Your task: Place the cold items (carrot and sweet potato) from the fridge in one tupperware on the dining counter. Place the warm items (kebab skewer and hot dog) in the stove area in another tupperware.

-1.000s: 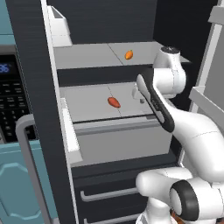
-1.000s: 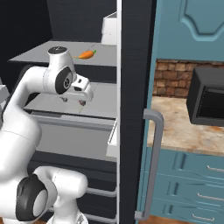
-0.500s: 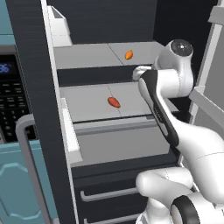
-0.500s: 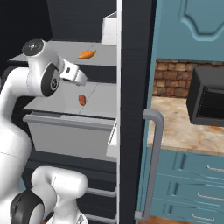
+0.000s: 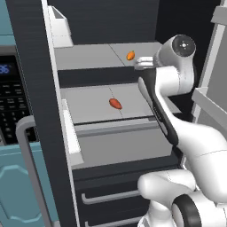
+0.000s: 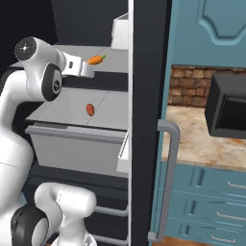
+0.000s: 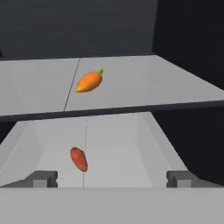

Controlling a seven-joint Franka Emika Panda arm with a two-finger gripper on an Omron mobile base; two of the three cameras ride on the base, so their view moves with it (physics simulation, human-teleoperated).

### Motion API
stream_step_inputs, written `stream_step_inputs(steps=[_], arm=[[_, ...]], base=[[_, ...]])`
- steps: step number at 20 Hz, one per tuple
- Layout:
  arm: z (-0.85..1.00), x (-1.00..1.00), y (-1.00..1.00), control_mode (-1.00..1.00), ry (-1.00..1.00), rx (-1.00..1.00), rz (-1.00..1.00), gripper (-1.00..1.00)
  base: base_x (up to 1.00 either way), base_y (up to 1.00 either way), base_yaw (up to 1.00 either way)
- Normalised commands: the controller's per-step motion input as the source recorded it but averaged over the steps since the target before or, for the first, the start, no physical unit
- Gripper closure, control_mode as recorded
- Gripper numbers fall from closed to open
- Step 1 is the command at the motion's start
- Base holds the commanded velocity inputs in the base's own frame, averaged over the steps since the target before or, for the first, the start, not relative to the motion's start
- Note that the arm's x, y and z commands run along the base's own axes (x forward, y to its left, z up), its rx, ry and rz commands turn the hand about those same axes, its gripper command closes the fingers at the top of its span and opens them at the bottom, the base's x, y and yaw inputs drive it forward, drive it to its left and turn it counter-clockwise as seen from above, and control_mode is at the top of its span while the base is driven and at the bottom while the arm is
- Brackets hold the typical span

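An orange carrot [image 5: 130, 55] [image 6: 96, 59] [image 7: 89, 81] lies on the fridge's upper shelf [image 5: 88, 55]. A reddish sweet potato [image 5: 115, 103] [image 6: 90, 109] [image 7: 79, 159] rests on the lower shelf [image 5: 93, 104], one level down. My gripper [image 5: 141, 63] [image 6: 82, 68] [image 7: 111, 179] hovers at the height of the upper shelf's front edge, just short of the carrot and pointing into the fridge. In the hand view its fingertips [image 7: 41, 179] stand wide apart with nothing between them, so it is open.
The fridge door [image 6: 146, 120] stands open with its grey handle [image 6: 168, 178]. A white container [image 5: 60, 31] [image 6: 120, 31] is mounted on the inside of the door. Dark drawers [image 5: 111, 195] lie below the shelves. A microwave [image 6: 228, 113] stands on the stone counter [image 6: 202, 144].
The arm has lifted: the hand rose from beside the lower shelf to the upper shelf's front edge, close to the carrot. Carrot and sweet potato have not moved.
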Motion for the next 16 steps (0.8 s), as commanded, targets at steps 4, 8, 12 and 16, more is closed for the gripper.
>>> stream_step_inputs(steps=[4, 8, 12, 16], arm=[[0.59, 0.43, 0.07, -1.0, 0.0, -0.14, 0.05, -1.0], [0.12, 0.71, 0.13, -1.0, 0.04, -0.02, 0.11, -1.0], [-0.03, 0.86, 0.06, -1.0, 0.01, 0.0, 0.06, -1.0], [-0.1, 0.8, 0.09, -1.0, 0.05, 0.0, 0.01, -1.0]], base=[[0.0, 0.0, 0.0], [0.0, 0.0, 0.0], [0.0, 0.0, 0.0], [0.0, 0.0, 0.0]])
